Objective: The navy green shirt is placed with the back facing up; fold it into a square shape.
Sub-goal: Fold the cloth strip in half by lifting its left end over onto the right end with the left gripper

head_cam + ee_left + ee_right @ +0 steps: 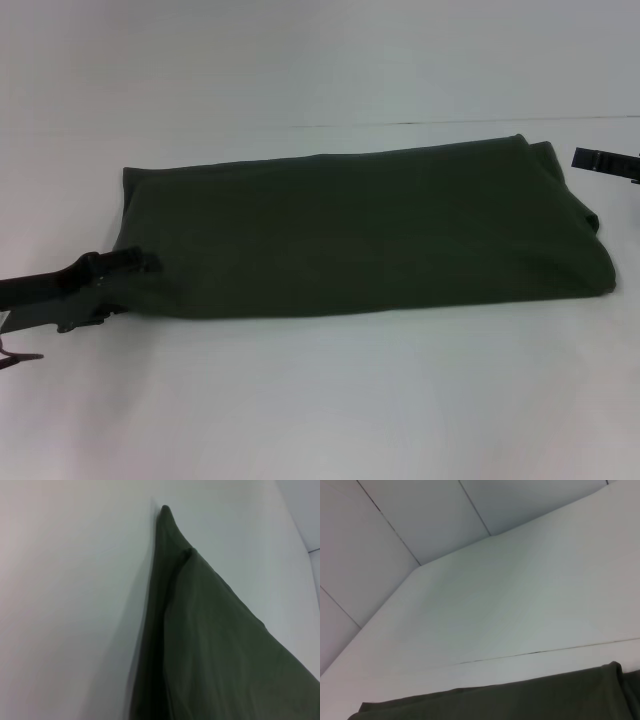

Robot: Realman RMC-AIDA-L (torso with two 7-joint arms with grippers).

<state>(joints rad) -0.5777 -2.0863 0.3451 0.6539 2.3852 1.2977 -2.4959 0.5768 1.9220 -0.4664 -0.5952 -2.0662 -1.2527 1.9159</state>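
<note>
The navy green shirt is seen laid across the middle of the white bench, already folded into a long band running from the robot's left to its right, plain side up. It is judged to be soft, limp and light: the layers are stacked thick along the near edge and at the right end, where a rounded fold bulges, so slipping between layers is to be expected unless all of them are pinched together. A corner or a short end is thought the best place to take hold, so that one end can be carried over the other to make the square.

The left pincer is found at the near left corner of the band, its fingers touching or overlapping the cloth there; it is open, not clenched on the fabric. In the left wrist view the cloth rises to a peak with a dark fold along one side. The right pincer is held just beyond the far right corner, apart from the cloth; its state cannot be told.

Nothing else is seen on the bench, and only a thin seam crosses it behind the shirt.
</note>
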